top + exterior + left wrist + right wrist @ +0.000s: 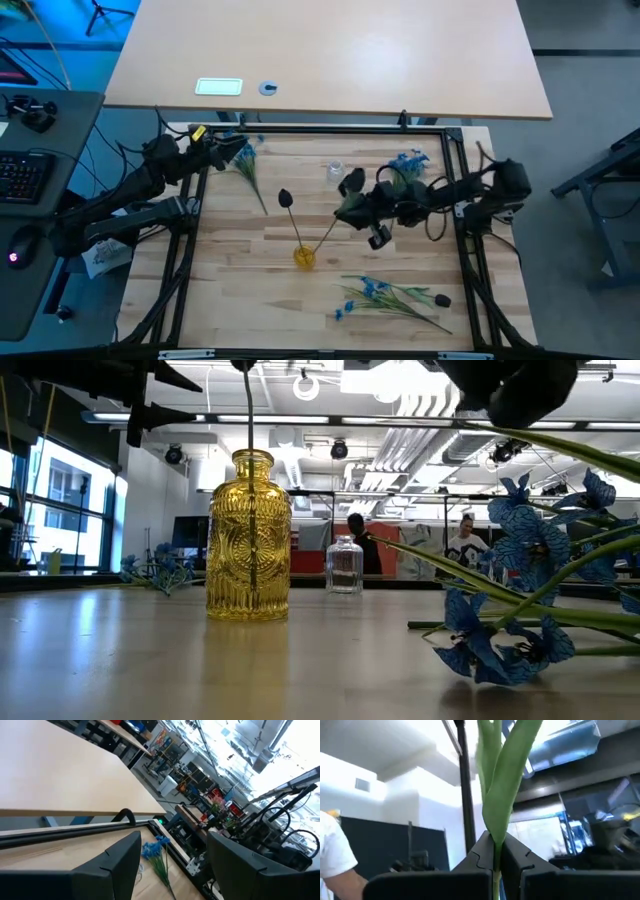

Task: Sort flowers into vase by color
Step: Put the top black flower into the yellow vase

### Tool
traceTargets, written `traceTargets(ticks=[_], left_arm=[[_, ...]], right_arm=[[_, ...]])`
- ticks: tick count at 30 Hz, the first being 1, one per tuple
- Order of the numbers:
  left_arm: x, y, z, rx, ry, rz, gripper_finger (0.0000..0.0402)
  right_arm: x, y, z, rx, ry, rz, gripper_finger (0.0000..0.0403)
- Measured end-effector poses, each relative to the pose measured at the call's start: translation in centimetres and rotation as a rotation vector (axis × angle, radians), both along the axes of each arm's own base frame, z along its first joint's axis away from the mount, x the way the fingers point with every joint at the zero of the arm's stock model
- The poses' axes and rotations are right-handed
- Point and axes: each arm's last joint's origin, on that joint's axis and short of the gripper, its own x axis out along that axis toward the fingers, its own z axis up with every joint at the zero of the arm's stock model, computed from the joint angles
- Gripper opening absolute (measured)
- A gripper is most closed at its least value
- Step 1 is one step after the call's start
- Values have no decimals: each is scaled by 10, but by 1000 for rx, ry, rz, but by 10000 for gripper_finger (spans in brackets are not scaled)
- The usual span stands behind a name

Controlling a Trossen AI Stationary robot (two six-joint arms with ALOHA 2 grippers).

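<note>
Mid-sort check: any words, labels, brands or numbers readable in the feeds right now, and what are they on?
No text can be read in any view.
White label on the far tabletop: print too small to read.
Round blue-and-white sticker beside it: nothing legible.
Yellow vase: embossed pattern only, no lettering.
Clear vase: no label visible.
Room signage behind the table: blurred.

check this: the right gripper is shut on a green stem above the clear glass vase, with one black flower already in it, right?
Not quite. The right gripper, shut on the green stem, is working at the yellow vase, not the clear glass vase; the high view shows it. The black flower already stands in the yellow one.
</note>
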Motion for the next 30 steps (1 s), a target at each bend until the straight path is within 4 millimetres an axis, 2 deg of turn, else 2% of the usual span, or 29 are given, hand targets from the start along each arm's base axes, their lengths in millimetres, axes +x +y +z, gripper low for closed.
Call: traceTargets(ticks=[5, 8, 17, 30], left_arm=[[0, 0, 0, -1, 0, 0, 213], [0, 0, 0, 0, 0, 0, 213], [0, 0, 0, 0, 1, 0, 213], [0, 0, 0, 0, 2, 0, 213]], right_arm=[[31, 4, -7, -27, 58, 3, 0], [40, 3, -6, -41, 47, 14, 0], [50, -3, -18, -71, 201, -9, 0], [50, -16, -16, -35, 200, -13, 0]])
